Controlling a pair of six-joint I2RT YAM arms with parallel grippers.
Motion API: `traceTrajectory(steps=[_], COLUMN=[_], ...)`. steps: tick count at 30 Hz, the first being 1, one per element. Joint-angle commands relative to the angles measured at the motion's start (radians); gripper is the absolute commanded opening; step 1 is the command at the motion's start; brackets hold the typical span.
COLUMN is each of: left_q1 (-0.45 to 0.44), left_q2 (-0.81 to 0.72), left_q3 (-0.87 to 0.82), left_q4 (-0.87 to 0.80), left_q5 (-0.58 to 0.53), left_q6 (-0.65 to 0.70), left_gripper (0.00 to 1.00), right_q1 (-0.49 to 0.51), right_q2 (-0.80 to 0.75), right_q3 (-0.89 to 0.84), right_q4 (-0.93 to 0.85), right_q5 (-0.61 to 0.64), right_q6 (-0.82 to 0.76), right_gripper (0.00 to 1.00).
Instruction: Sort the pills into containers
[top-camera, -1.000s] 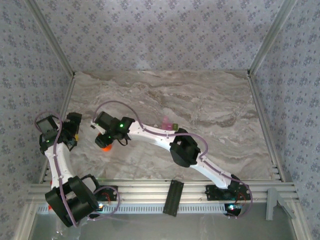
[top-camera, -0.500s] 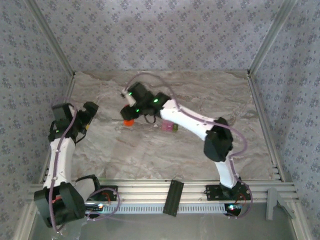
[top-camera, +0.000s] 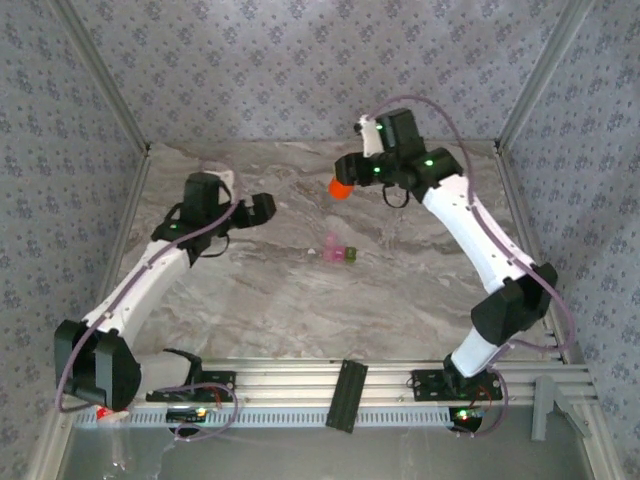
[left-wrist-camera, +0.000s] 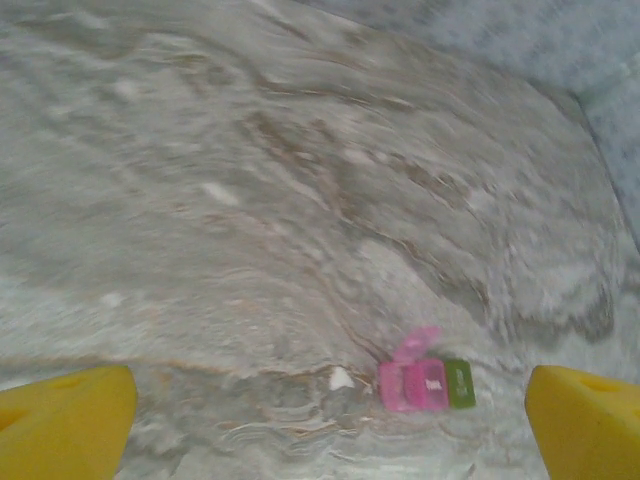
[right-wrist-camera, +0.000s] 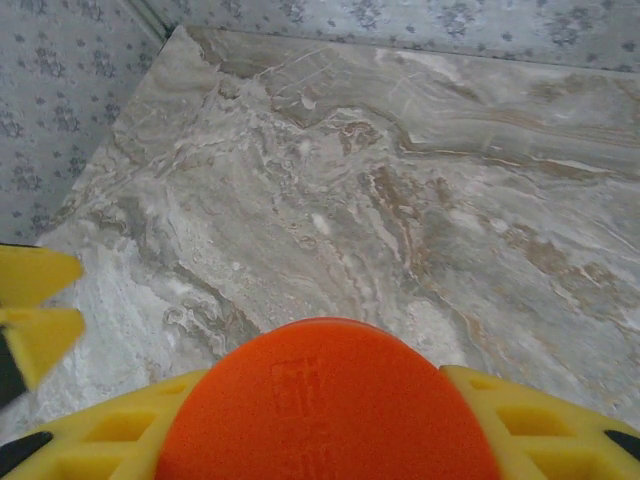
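Top external, right end effector (top-camera: 345, 184) gripping bottle (top-camera: 340, 189)

Pink and olive containers (left-wrist-camera: 428, 384) on marbled table (left-wrist-camera: 250, 200)

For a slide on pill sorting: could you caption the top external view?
Right tool holds the orange bottle above the marble table; left tool open; pink-and-green containers rest mid-table.

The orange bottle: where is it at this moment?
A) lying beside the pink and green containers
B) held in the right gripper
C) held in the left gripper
B: the right gripper is shut on the orange bottle, apart from the containers, while the left gripper stands open.
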Motion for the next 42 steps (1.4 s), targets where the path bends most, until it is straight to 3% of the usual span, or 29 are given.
traceTrajectory(steps=[1,4,8,14,18,24,32,42], left_q1=[-0.083,-0.148,-0.263,-0.322,-0.327,-0.327,-0.327,-0.327], left_q2=[0.037,0.074,0.109,0.182,0.192,0.2,0.204,0.202], left_q3=[0.026,0.04,0.035,0.079,0.083,0.142,0.165,0.155], left_q4=[0.138,0.196,0.28,0.325,0.39,0.342,0.347,0.398], left_q5=[-0.009,0.069,0.077,0.093,0.104,0.172,0.243,0.24], left_q6=[0.18,0.284,0.472,0.622,0.643,0.667,0.648,0.609], left_gripper=[0.99,0.99,0.98,0.88,0.85,0.7,0.72,0.71], right_q1=[-0.053,-0.099,-0.137,-0.147,-0.147,-0.131,-0.051,-0.006], right_q2=[-0.072,-0.09,-0.1,-0.099,-0.096,-0.079,-0.053,-0.046], right_q3=[-0.028,-0.025,-0.015,-0.004,-0.009,-0.028,-0.019,-0.026], right_q4=[-0.041,-0.072,-0.112,-0.157,-0.147,-0.075,-0.059,-0.052], right_q5=[-0.134,-0.183,-0.249,-0.323,-0.371,-0.435,-0.41,-0.391], right_q6=[-0.007,-0.008,-0.007,-0.01,0.015,0.084,0.111,0.122], right_gripper=[0.36,0.36,0.36,0.36,0.36,0.36,0.36,0.36])
